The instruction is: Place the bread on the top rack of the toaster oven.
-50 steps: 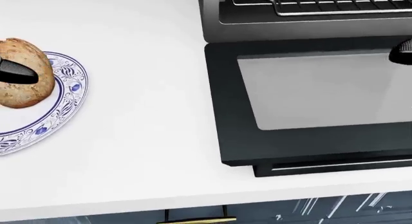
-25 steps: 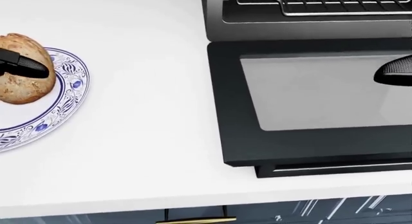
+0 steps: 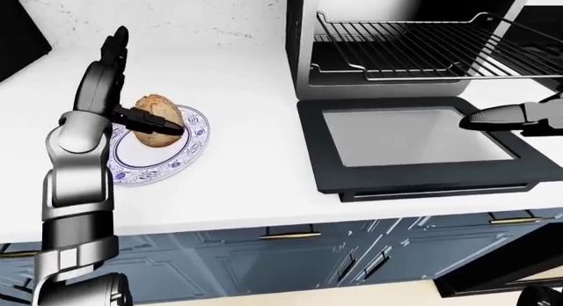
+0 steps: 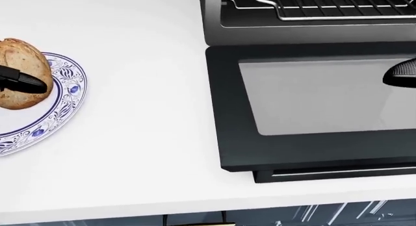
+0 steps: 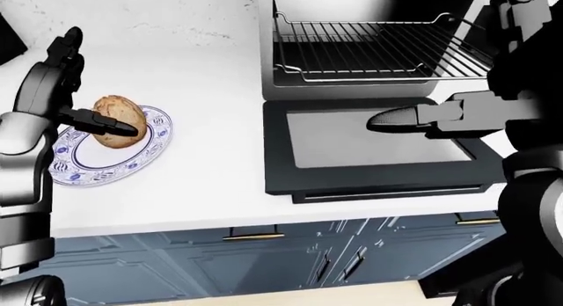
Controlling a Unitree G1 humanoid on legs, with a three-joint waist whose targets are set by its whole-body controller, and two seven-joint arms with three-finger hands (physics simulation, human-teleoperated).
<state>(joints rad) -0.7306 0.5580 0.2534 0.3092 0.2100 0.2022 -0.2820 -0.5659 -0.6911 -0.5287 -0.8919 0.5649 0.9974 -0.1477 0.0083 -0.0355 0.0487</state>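
Grey left hand (image 3: 110,82) open over bread (image 3: 155,121)

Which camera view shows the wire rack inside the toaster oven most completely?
The left-eye view: most of the wire rack shows inside the open toaster oven. The right-eye view shows it almost as well, with the right hand below it. The head view cuts it off at the top edge.
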